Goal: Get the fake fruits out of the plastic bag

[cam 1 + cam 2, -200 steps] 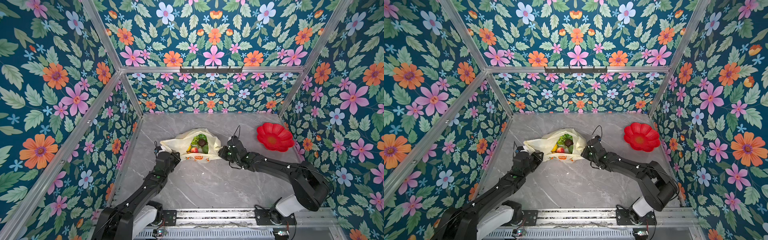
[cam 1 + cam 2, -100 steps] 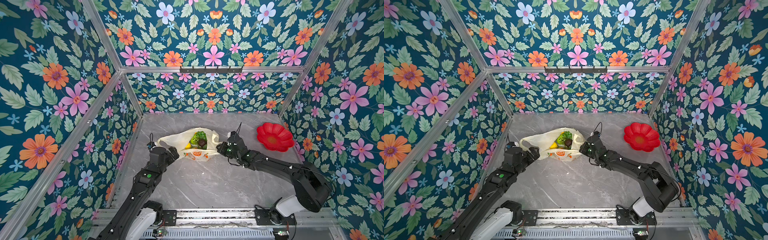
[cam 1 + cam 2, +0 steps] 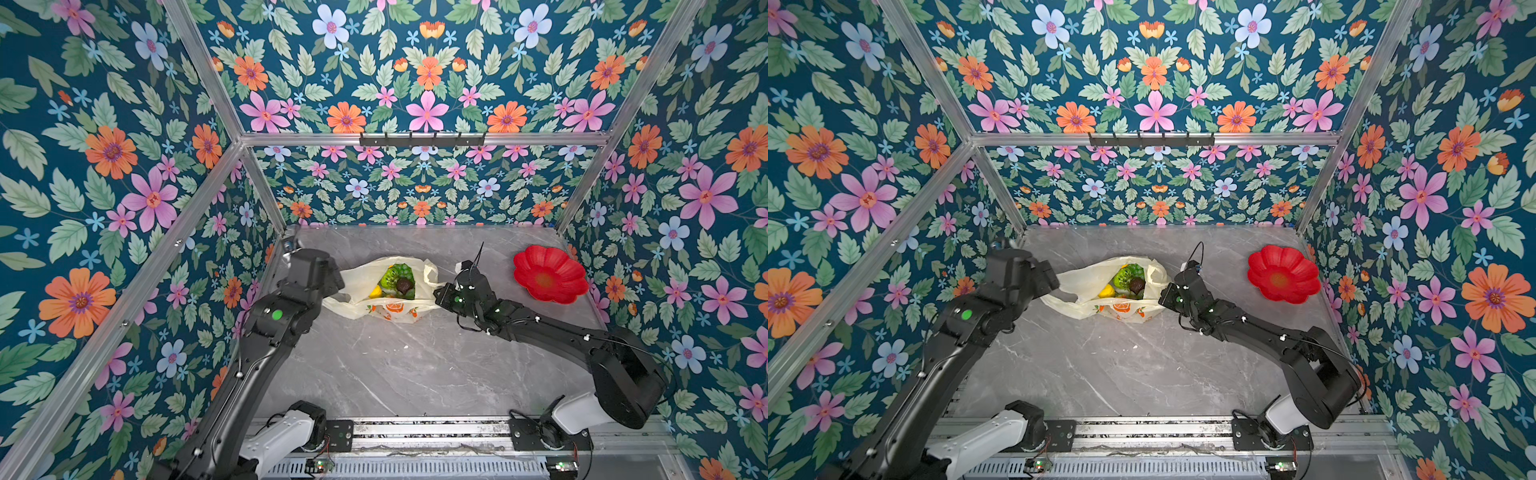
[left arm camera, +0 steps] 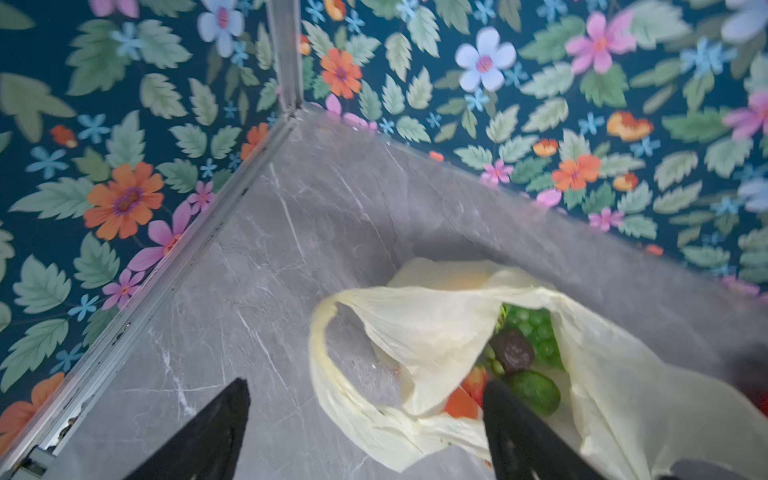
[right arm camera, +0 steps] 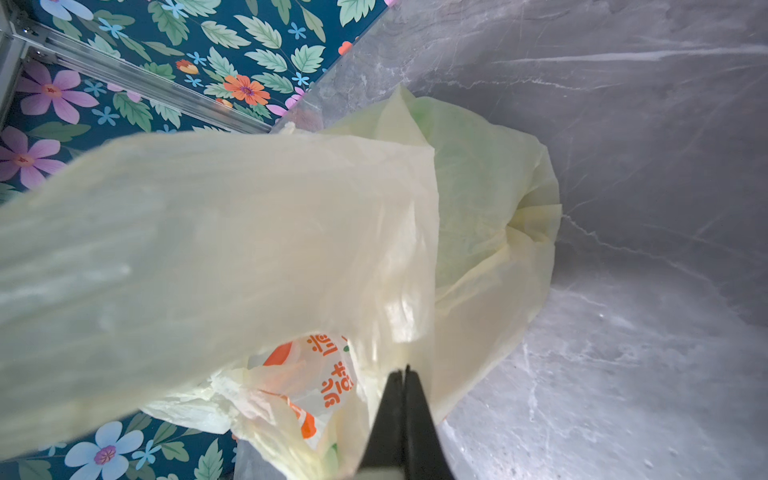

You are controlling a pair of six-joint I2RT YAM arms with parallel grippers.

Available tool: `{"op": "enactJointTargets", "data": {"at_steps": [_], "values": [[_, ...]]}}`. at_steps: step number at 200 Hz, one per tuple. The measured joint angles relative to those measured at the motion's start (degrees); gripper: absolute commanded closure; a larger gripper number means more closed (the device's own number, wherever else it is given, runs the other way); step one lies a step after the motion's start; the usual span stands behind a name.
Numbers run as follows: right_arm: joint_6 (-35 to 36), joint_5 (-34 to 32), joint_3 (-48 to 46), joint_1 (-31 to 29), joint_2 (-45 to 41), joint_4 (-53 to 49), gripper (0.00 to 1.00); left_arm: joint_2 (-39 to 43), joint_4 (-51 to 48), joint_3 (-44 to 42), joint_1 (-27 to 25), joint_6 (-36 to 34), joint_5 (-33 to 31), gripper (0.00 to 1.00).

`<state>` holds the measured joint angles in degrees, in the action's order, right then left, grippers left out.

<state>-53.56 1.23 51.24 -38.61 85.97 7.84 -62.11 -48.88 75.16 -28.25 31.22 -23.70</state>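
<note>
Grey worktop (image 3: 415, 365): right tool (image 5: 403, 370), clamped on the plastic bag (image 3: 361, 282), should steady its mouth (no tugging) while left tool (image 4: 365, 384), wide and empty, seeks fake fruits (image 3: 397, 280).

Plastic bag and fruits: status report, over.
Left gripper open, empty, by plastic bag. Right gripper shut on its rim. Fake fruits inside, mouth open. Nothing blocking.

Black arms (image 3: 253, 374), white bases (image 3: 282, 436), green lights (image 3: 277, 314)
</note>
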Motion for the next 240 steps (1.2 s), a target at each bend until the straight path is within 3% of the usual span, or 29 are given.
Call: {"op": "enactJointTargets", "data": {"at_steps": [22,47,83,136,176,197,214,240], "values": [[0.2,0.0,-0.1,-0.3,-0.1,-0.4,1.00,-8.2,-1.8,3.8,-7.2,-1.1,-2.0,0.07],[0.8,-0.2,-0.3,-0.4,-0.7,-0.6,1.00,-18.2,-2.6,5.2,-10.1,-1.8,-3.5,0.06],[1.2,-0.4,-0.9,-0.5,-1.5,-0.6,1.00,-26.8,-2.8,5.2,-10.8,-2.8,-6.1,0.00],[1.2,-0.9,-1.3,-0.5,-2.2,-0.8,1.00,-38.6,0.0,5.1,-10.1,-3.3,-7.8,0.02],[1.2,-1.7,-1.7,-0.4,-3.1,-0.9,1.00,-42.4,0.7,4.3,-7.1,-2.4,-10.4,0.33],[1.3,-2.3,-2.2,-0.1,-3.4,-1.0,1.00,-39.8,3.5,1.2,-4.1,-1.6,-10.9,0.60],[1.3,-2.1,-3.2,1.2,-3.4,-0.9,1.00,-34.9,8.3,-3.4,-0.7,-1.7,-8.0,0.78],[0.9,-1.2,-5.9,4.0,-2.8,0.2,1.00,-28.3,14.4,-8.2,2.8,-2.1,-1.7,0.97]]}}
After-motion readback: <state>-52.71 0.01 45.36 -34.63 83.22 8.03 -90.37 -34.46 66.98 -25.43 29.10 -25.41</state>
